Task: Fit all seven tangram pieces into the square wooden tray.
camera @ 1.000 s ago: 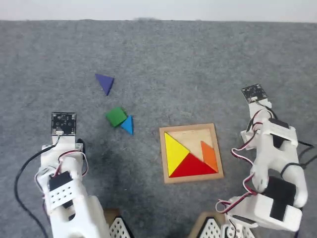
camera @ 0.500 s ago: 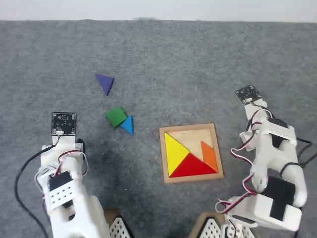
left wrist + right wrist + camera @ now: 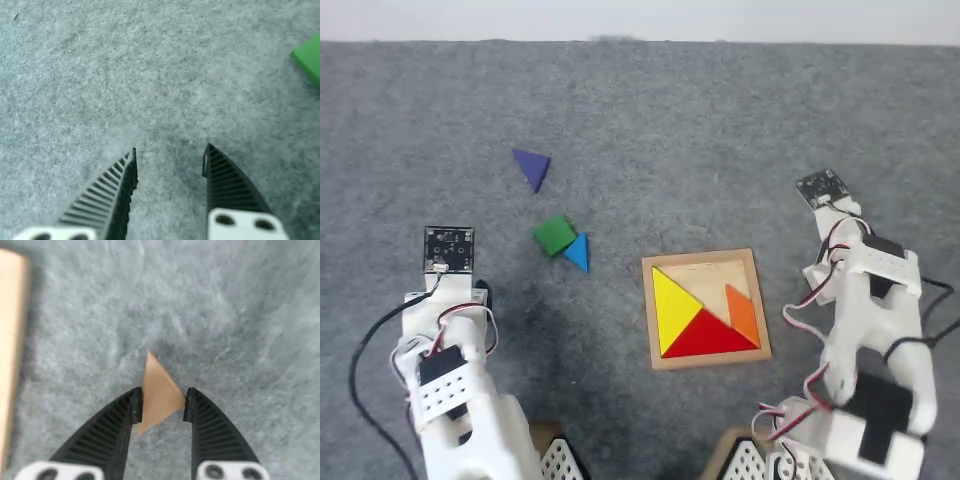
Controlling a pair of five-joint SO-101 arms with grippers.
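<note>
The square wooden tray (image 3: 647, 310) sits right of centre toward the surface's near edge. It holds a yellow triangle (image 3: 672, 305), a red triangle (image 3: 710, 337) and an orange piece (image 3: 743, 312). My right gripper (image 3: 162, 399) pinches a tan triangle (image 3: 156, 390) near the right edge. My left gripper (image 3: 170, 150) hangs spread over bare grey near the left edge. Left of centre lie the green square (image 3: 554, 235), purple triangle (image 3: 532, 168) and blue triangle (image 3: 578, 251).

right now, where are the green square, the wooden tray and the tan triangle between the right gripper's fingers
green square (image 3: 555, 235), high view, centre of its top face
wooden tray (image 3: 700, 258), high view, its far rim
tan triangle (image 3: 159, 392), right wrist view, middle of its face
</note>
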